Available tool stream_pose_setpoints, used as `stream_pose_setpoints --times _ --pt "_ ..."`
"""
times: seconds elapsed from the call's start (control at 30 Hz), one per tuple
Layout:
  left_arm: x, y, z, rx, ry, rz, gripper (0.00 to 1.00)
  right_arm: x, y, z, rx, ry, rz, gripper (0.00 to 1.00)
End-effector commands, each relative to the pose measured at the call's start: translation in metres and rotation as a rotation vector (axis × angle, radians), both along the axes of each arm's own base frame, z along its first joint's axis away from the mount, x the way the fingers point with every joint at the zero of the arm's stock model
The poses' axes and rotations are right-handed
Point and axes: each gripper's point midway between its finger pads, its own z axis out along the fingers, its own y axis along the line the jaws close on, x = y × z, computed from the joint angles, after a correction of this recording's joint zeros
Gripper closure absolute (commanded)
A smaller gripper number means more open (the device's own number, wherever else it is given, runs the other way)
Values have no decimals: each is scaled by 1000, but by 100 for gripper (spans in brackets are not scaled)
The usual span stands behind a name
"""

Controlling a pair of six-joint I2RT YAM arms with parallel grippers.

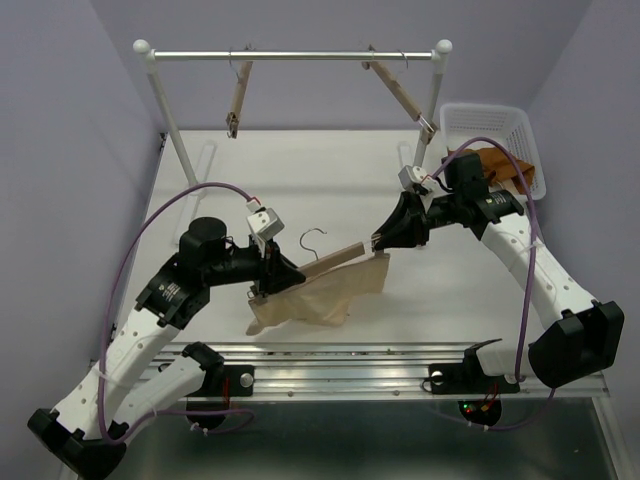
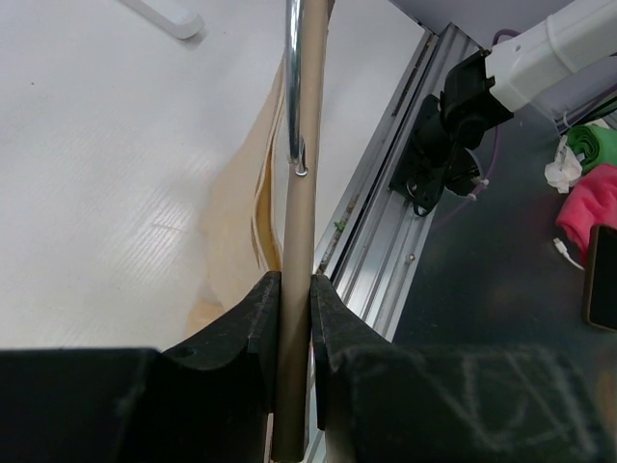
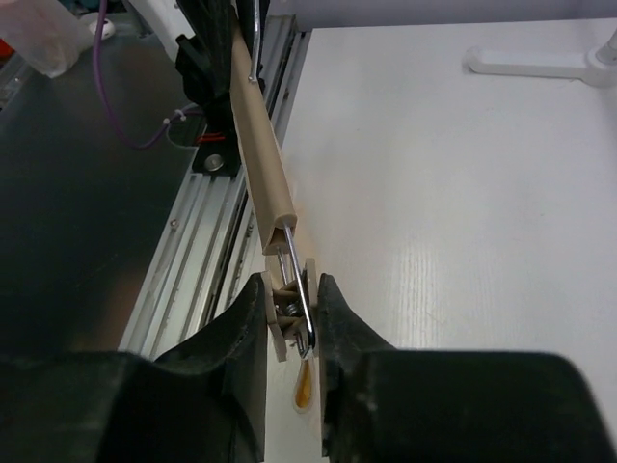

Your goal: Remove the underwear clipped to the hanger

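The pale beige underwear (image 1: 322, 293) hangs from a wooden clip hanger (image 1: 335, 258), its lower edge hanging above the table. My left gripper (image 1: 270, 276) is shut on the hanger's bar near its left end; the left wrist view shows the jaws tight on the bar (image 2: 294, 241), with beige cloth (image 2: 236, 222) beside it. My right gripper (image 1: 379, 241) is shut on the hanger's right-end clip (image 3: 292, 311), squeezing its two plates. The cloth's right corner lies at that clip; whether it is still pinched is hidden. The rust-orange underwear (image 1: 497, 160) lies in the white basket (image 1: 480, 115).
A white clothes rack (image 1: 290, 55) stands at the back with two bare wooden hangers (image 1: 238, 100) (image 1: 405, 95) on it. An aluminium rail (image 1: 350, 355) runs along the near table edge. Pink and green items (image 2: 588, 207) lie off the table.
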Motion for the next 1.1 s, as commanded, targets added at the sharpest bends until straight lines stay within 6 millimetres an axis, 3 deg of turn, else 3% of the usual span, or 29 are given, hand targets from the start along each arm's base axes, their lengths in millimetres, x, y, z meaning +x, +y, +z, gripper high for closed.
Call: stream_pose_setpoints --times 0.0,0.47,0.53,0.57,0.6,0.63,0.7,0.8,0.97,1.07 --pt "4 -2 24 -47 -78 5 100 -6 4 27 65 -48 54 99" --pt "3 -2 41 -99 -108 17 100 12 7 29 30 -30 -20 98" --pt "4 -1 40 -96 -106 24 100 14 6 28 21 -40 -36 82" --pt "4 -2 41 -96 -105 24 100 16 6 29 16 -53 -50 66" --pt "4 -2 41 -97 -107 26 100 17 5 29 12 -64 -63 66" --pt "5 -1 42 -98 -107 32 100 18 5 29 7 -72 -75 57" --pt "7 -1 42 -99 -111 40 100 25 3 32 -4 -109 -128 28" --pt "11 0 45 -99 -111 64 100 44 -1 34 -19 -126 -269 0" --pt "34 9 48 -73 -99 210 100 97 -16 41 -23 7 -655 0" --pt "61 22 49 -45 -76 388 100 124 -31 38 -24 129 -868 0"
